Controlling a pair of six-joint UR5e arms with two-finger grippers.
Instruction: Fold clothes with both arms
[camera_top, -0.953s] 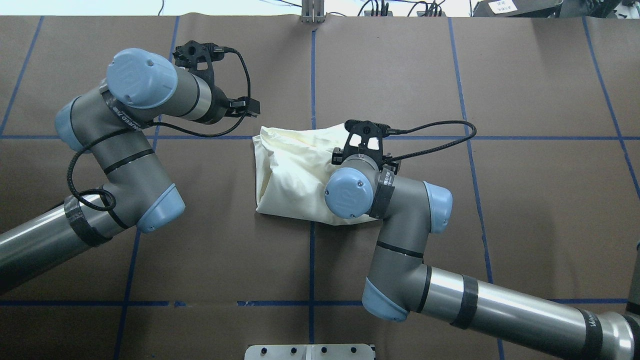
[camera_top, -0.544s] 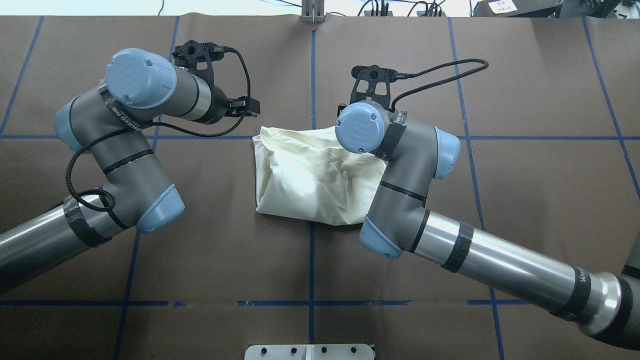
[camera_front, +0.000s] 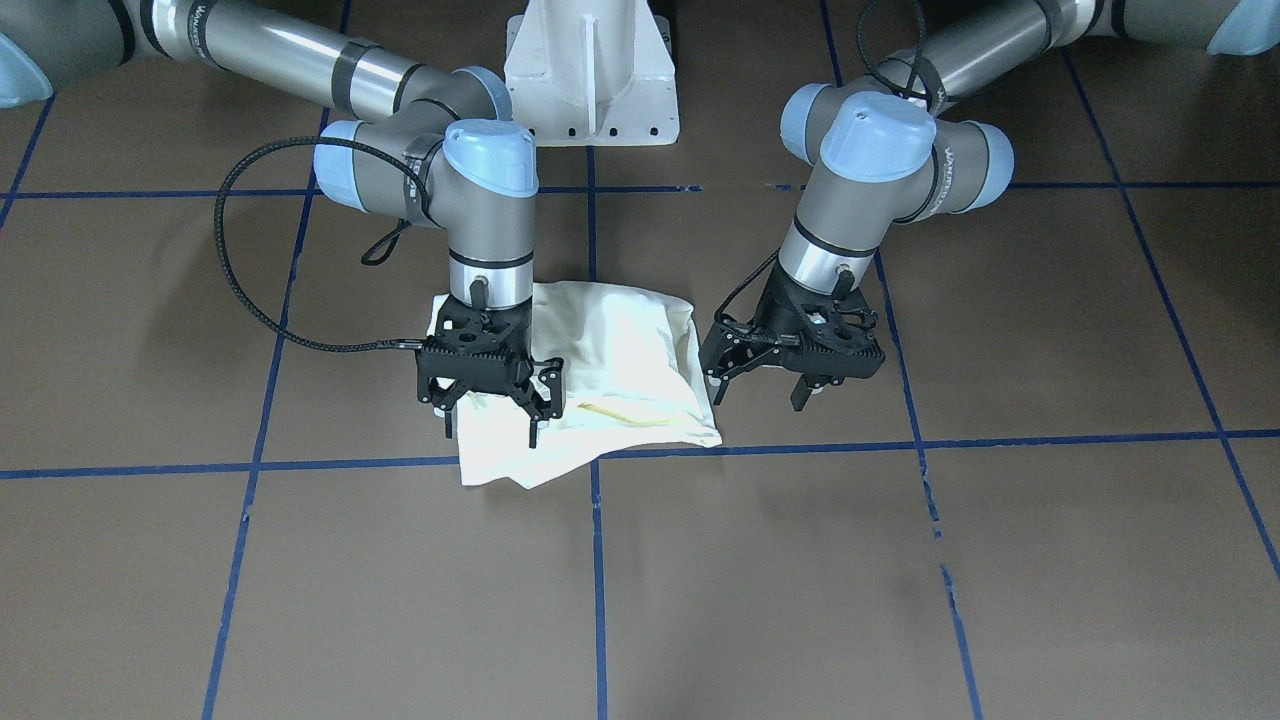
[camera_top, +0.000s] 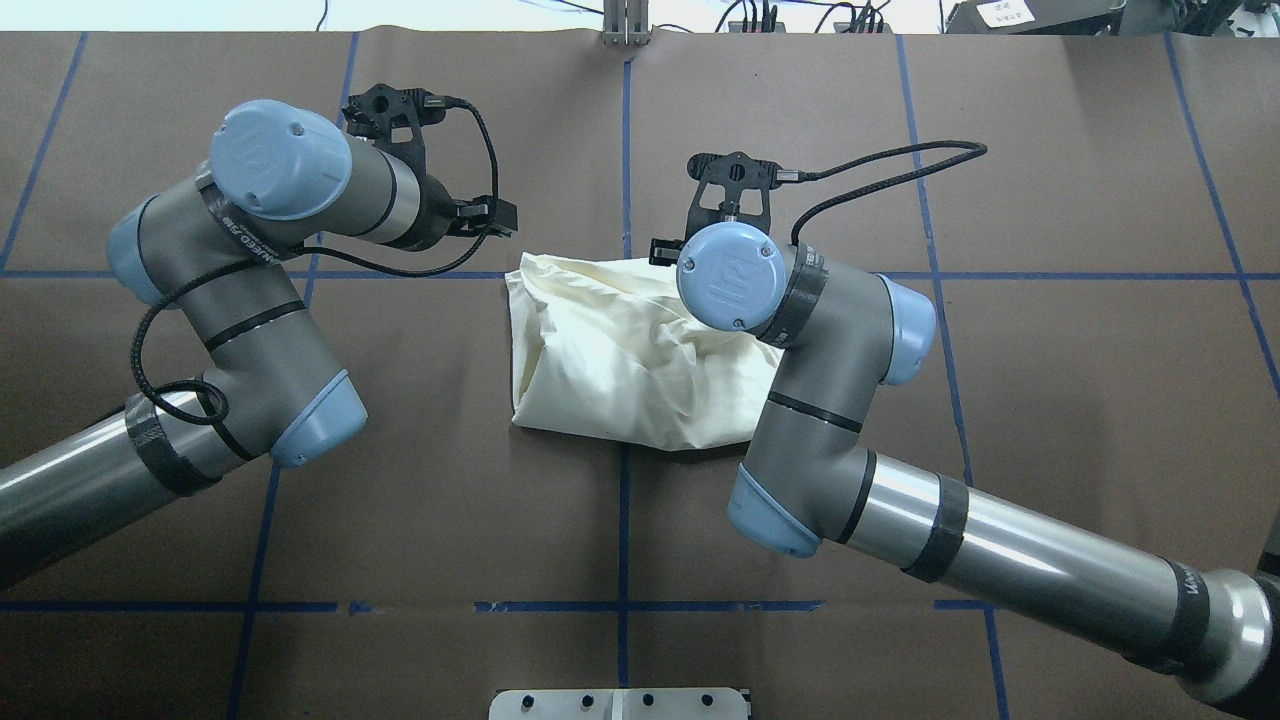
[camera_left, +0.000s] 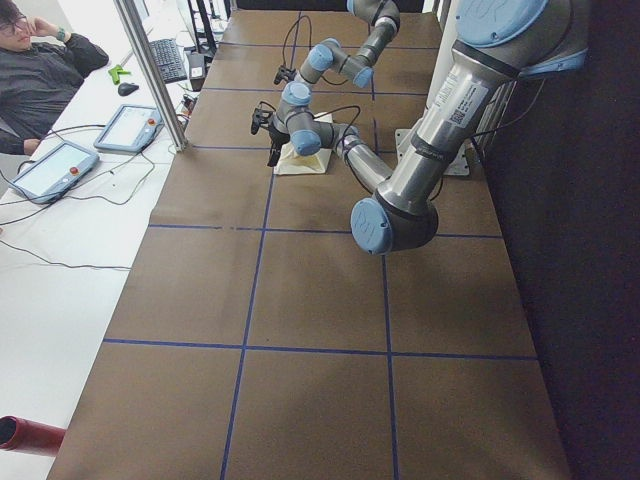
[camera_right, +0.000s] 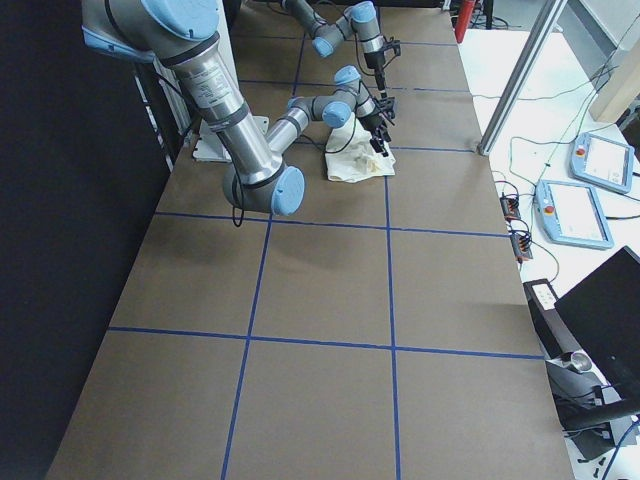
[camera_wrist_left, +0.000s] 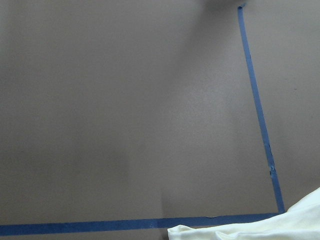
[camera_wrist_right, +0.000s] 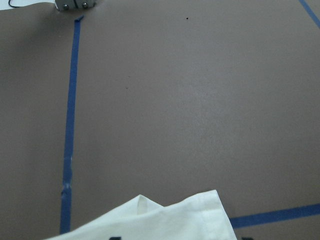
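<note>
- Shirt (camera_top: 610, 350): cream cloth lying as 1 rumpled, folded bundle at the middle of the brown tabletop (camera_top: 1050, 400), astride a blue tape line (camera_top: 625, 150). The print is almost wholly hidden.
- Right claw (camera_front: 490, 420): fingers spread wide, nothing between them. It hangs over the bundle's corner that lies away from the robot, on the robot's right side.
- Left claw (camera_front: 757, 390): also wide and empty. It stands just beside the bundle's left edge, over bare tabletop; whether a fingertip brushes the cloth cannot be told.
- Axis: the bundle is slightly wider across the tabletop than it is deep, so its long axis runs roughly from 1 claw toward the other.
- Governing relation: the cloth lies directly beneath the right claw, but sideways, toward the robot's right, from the left claw. The right claw is therefore the nearer of the 2.
- Judgement: the folding appears well advanced. A grasp of the far corner would call for a plain descent by the right claw, while the left claw would first have to shift inward. Pinching several layers at once is the likely hazard.
</note>
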